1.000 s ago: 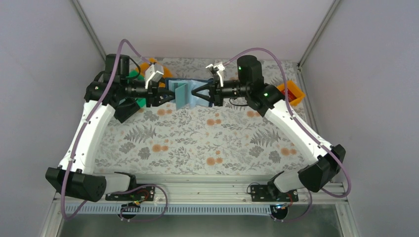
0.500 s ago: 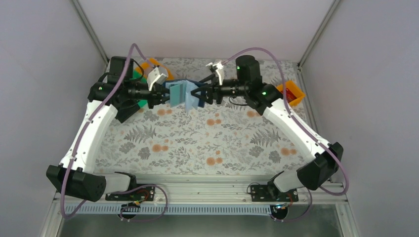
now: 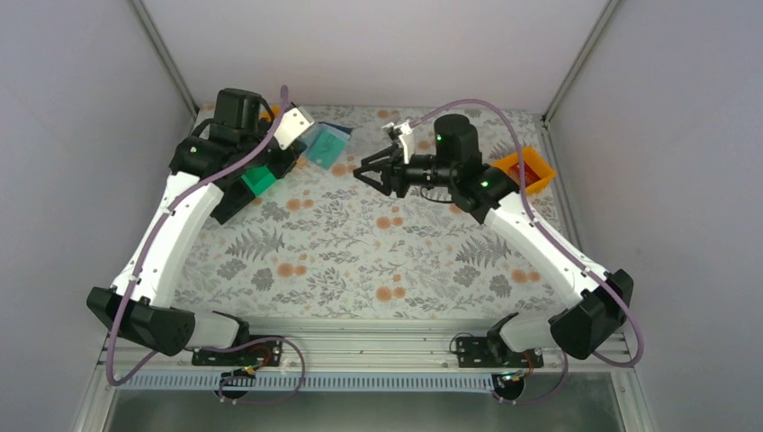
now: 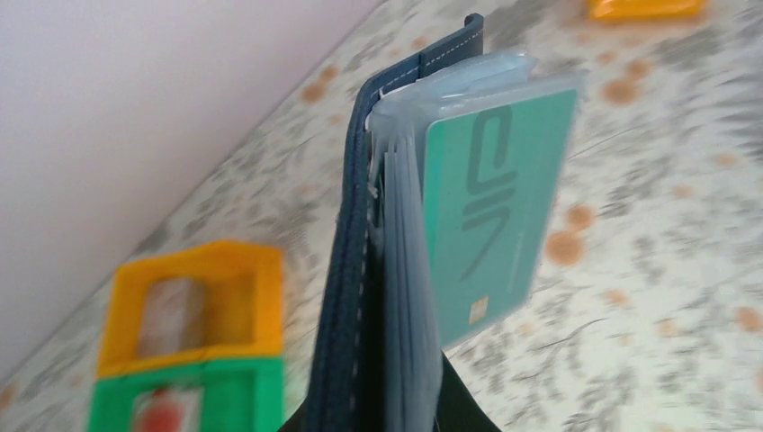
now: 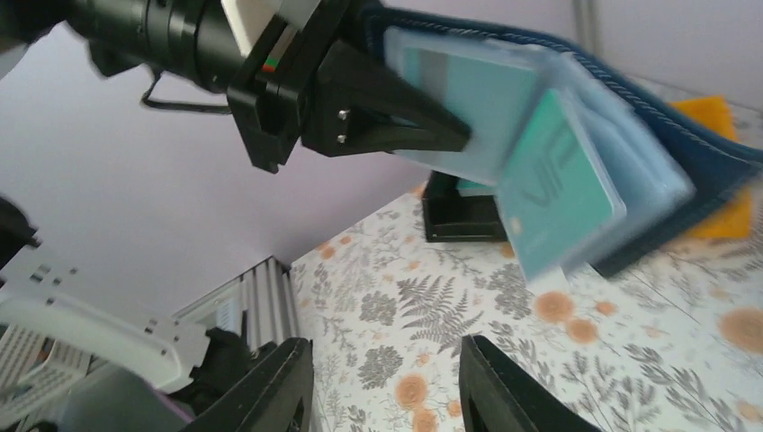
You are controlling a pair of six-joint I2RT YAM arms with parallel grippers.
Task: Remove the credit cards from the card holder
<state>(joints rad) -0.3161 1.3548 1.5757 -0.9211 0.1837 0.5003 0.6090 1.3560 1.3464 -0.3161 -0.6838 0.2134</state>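
Seemingly, credit card (image 4: 499, 216) in card holder (image 4: 346, 297) reads "VIP".

The left tool (image 3: 306, 148) hangs raised far left, apparently pinched on the card holder (image 3: 327, 144). The right tool (image 3: 360, 173) faces it, well apart, fingers spread.

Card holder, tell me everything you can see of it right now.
The card holder is a dark navy stitched wallet, open, its clear plastic sleeves fanned out, one holding a teal card. It hangs in the air above the floral table, clamped at one end by the left hand; nothing else touches it.
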